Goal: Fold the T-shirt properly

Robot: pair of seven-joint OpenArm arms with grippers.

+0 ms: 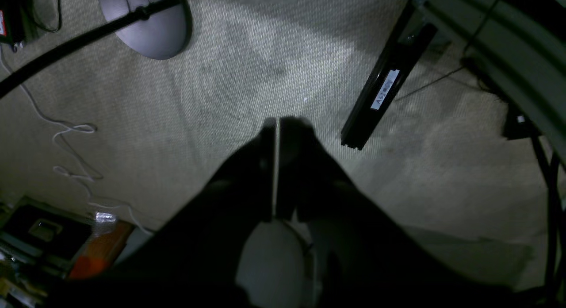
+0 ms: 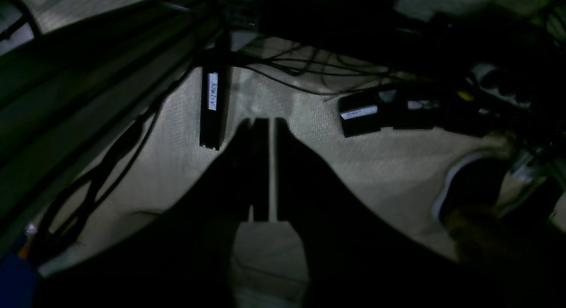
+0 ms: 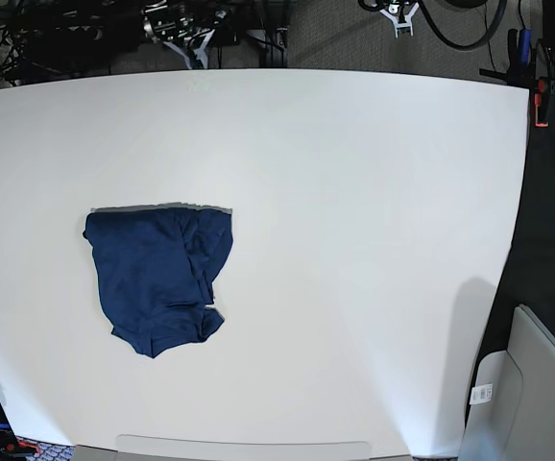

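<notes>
The left hand (image 1: pixel 277 122) has its two dark fingers pressed together, holding nothing, and hangs over beige carpet (image 1: pixel 265 69). The right hand (image 2: pixel 264 122) is likewise closed and empty, also above the carpeted floor. Both hands appear at the top edge of the base view.

The T-shirt (image 3: pixel 157 274), dark navy blue, lies folded into a compact, slightly rumpled bundle on the white counter (image 3: pixel 354 192), toward that view's left side and well apart from both hands, which are off the counter entirely.

A black bar (image 1: pixel 384 89) on the floor near the left hand carries a white label with writing too blurred to read. Another black bar (image 2: pixel 213 106) near the right hand has a similar unreadable label.
</notes>
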